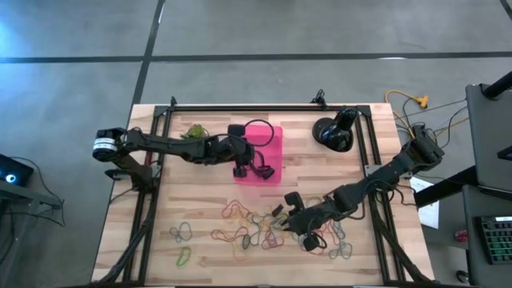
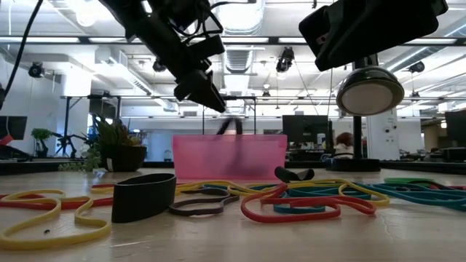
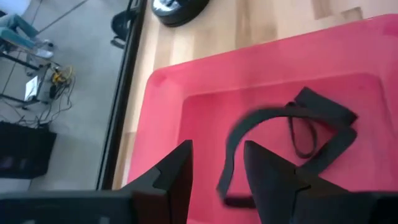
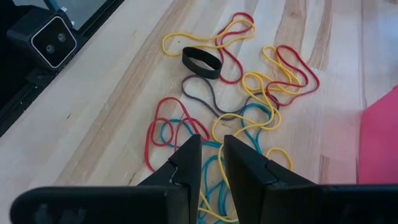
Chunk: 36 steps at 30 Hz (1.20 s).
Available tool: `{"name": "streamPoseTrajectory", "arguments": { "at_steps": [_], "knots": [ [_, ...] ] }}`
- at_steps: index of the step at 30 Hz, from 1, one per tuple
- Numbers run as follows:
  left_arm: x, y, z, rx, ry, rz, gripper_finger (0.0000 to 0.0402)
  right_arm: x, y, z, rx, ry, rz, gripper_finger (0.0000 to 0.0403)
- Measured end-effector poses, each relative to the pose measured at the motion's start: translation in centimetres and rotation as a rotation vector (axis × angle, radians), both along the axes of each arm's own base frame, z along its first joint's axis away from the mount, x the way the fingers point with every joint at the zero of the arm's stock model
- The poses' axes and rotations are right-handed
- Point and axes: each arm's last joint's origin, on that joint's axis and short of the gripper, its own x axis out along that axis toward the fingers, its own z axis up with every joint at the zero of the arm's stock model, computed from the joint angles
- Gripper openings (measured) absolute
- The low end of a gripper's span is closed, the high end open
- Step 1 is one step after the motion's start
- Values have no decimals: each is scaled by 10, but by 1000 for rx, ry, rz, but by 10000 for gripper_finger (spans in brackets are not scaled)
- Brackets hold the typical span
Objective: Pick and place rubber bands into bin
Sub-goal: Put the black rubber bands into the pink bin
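The pink bin (image 1: 272,138) stands at the table's far middle, with black rubber bands (image 3: 318,124) lying on its floor. My left gripper (image 3: 217,149) is open above the bin's near part. A blurred black band (image 3: 249,121) curves down beside its fingers. Many rubber bands (image 4: 249,93) in red, yellow, teal, grey and black lie loose on the wood near the front. My right gripper (image 4: 211,142) is over this pile (image 1: 256,228), its fingers a narrow gap apart with nothing between them. My left gripper stands open over the bin (image 3: 168,106). The blurred black band's lower end (image 3: 225,186) runs close by one finger (image 3: 267,174). I cannot tell whether it touches that finger.
A round black object (image 1: 332,132) sits at the far right and a small green plant (image 1: 194,130) at the far left. More bands (image 1: 182,234) lie toward the front left. A wide black band (image 2: 145,196) stands on edge. Black frame rails run along the table's sides.
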Motion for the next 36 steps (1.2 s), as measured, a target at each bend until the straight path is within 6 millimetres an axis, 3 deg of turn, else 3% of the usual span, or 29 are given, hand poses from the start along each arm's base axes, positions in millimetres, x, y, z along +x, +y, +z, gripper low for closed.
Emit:
{"name": "streamPoseTrajectory", "arguments": {
  "at_steps": [10,14,20,28,36],
  "knots": [
    [-1,-3,0,-24,1,13,128,4,-1,-2,-27,-31,-38,63],
    [-10,-11,-4,-95,72,50,128,15,-5,-21,-135,-39,-73,61],
    [-28,-33,-9,-206,166,108,128,27,-17,-46,-197,49,-99,63],
    [-48,-70,-18,-246,177,38,128,33,-28,-46,-118,63,-190,75],
    [-64,-92,-17,-276,118,13,128,37,-29,-57,-89,94,-178,128]
  ]
}}
